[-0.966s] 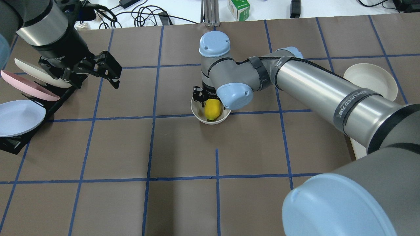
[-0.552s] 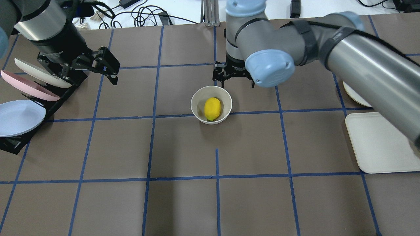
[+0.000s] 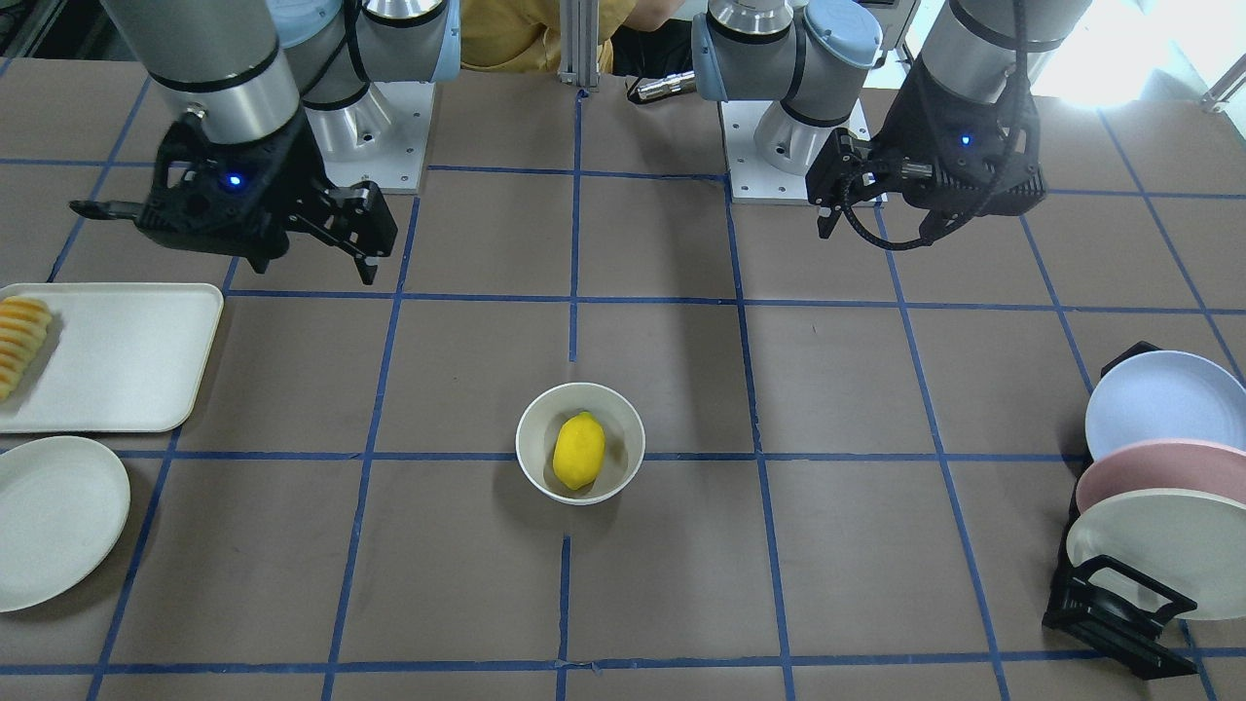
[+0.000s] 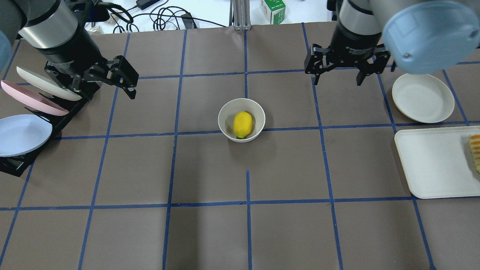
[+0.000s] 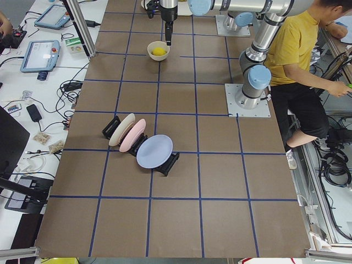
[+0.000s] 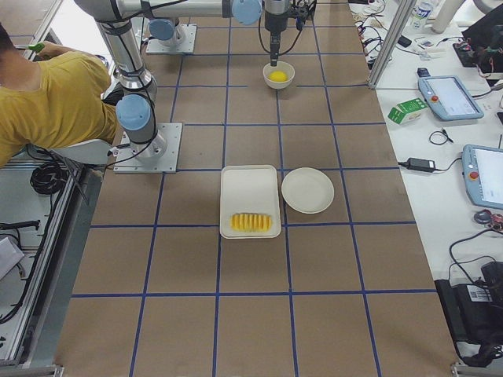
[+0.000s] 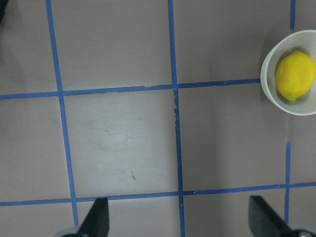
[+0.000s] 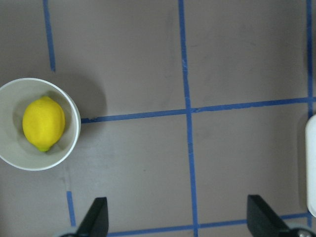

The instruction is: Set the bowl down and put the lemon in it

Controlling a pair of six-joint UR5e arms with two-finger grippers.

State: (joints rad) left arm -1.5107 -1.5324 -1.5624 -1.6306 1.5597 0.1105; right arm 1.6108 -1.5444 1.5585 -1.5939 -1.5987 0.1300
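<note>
Lemon [image 4: 242, 124] lying in the bowl [image 4: 226, 119], both hands hanging clear

The bowl is sitting upright near the middle of the bench [image 4: 210, 168]. The right hand [image 4: 338, 77] and left hand [image 4: 123, 77] are hovering well apart from it, fingers spread wide, carrying nothing. Both steps are looking finished, so the next move is calling only for parking the arms.

Brown-covered table [image 4: 288, 168], blue tape grid [image 4: 248, 225]; white side bench [image 6: 440, 196] with cables [image 6: 440, 139], tablets [image 6: 449, 96].
</note>
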